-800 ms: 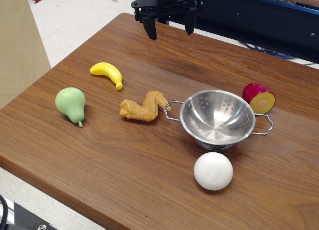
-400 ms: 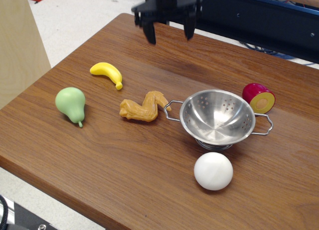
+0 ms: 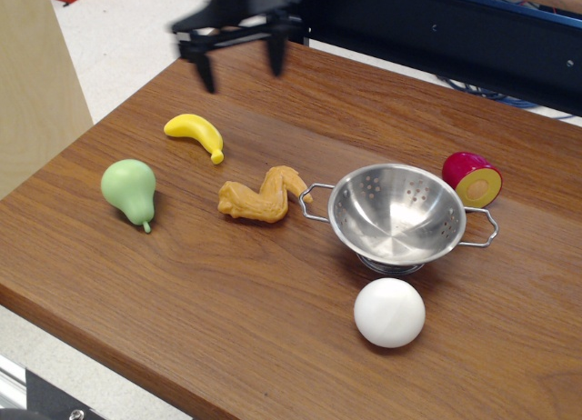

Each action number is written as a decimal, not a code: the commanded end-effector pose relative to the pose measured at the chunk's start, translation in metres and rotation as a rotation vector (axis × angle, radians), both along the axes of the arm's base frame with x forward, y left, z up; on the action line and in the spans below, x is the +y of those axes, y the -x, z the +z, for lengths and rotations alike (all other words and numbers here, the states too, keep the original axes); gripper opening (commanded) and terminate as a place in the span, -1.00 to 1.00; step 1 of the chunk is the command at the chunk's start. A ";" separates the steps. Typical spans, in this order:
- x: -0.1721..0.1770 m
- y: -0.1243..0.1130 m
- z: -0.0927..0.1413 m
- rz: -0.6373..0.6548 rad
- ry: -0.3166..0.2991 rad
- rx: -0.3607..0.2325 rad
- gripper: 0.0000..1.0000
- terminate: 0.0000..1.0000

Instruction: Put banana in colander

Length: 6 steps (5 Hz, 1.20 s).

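Note:
The yellow banana (image 3: 195,134) lies on the wooden table (image 3: 273,302) at the left rear. The steel colander (image 3: 396,214) stands upright to the right of centre and holds nothing. My black gripper (image 3: 241,72) hangs above the table's far edge, behind and slightly right of the banana, apart from it. Its two fingers point down, spread wide, with nothing between them. It looks motion-blurred.
A green pear (image 3: 128,190) lies at the left. An orange-brown chicken piece (image 3: 263,197) lies between banana and colander, by its left handle. A white ball (image 3: 389,312) sits in front of the colander. A red-and-yellow cut fruit (image 3: 472,178) lies behind it at the right.
The gripper has moved left along the far edge, from behind the table's centre to behind the banana, still open. Nothing on the table has moved.

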<state>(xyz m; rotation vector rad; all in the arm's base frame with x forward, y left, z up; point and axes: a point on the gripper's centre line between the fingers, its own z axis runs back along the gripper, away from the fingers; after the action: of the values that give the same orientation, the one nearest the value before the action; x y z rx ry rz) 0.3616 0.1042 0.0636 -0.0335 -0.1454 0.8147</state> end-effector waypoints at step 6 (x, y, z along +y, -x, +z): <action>0.009 0.024 -0.035 0.227 -0.120 -0.086 1.00 -1.00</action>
<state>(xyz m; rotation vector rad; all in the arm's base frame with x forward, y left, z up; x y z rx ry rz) 0.3346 0.1153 0.0148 0.0713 -0.2422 1.0417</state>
